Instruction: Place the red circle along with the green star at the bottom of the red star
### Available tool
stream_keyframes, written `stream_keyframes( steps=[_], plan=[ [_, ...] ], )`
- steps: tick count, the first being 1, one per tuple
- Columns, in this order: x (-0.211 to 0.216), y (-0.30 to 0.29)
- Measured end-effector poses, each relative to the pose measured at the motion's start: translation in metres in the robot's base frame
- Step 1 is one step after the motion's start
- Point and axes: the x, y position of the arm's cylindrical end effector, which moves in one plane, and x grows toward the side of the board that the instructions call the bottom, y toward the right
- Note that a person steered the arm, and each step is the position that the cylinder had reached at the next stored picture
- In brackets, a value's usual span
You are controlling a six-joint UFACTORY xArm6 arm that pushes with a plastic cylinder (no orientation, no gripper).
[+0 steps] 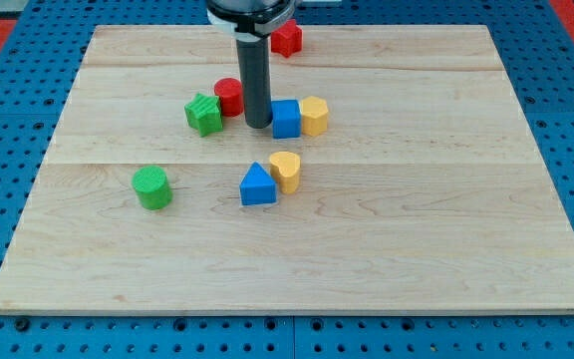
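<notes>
Gripless, holding nothing, my tip (258,124) rests at the red circle's (229,95) four o'clock; green star (203,113) touches its eight, red star (286,38) beyond at one. Light, rigid, likely slippery; push its flank.

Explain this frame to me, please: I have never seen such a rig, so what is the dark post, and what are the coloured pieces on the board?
There is one picture, from a single camera looking down at a wooden board on a blue pegboard surface. The dark post is the robot arm's rod; it has no hand and holds nothing, it only pushes blocks by sliding. My tip sits between the red circle on the view's left and a blue cube on the view's right. A green star lies just left of the red circle. The red star is near the view's top, partly behind the rod. Also there: a yellow block beside the cube, a blue triangle with a yellow heart, and a green cylinder.
</notes>
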Motion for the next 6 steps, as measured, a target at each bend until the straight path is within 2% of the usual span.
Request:
stream_keyframes(
  steps=[1, 2, 3, 4, 6],
  plan=[
    [0.019, -0.019],
    [0.039, -0.081],
    [0.033, -0.137],
    [0.017, -0.119],
    [-0.013, -0.037]
  ],
)
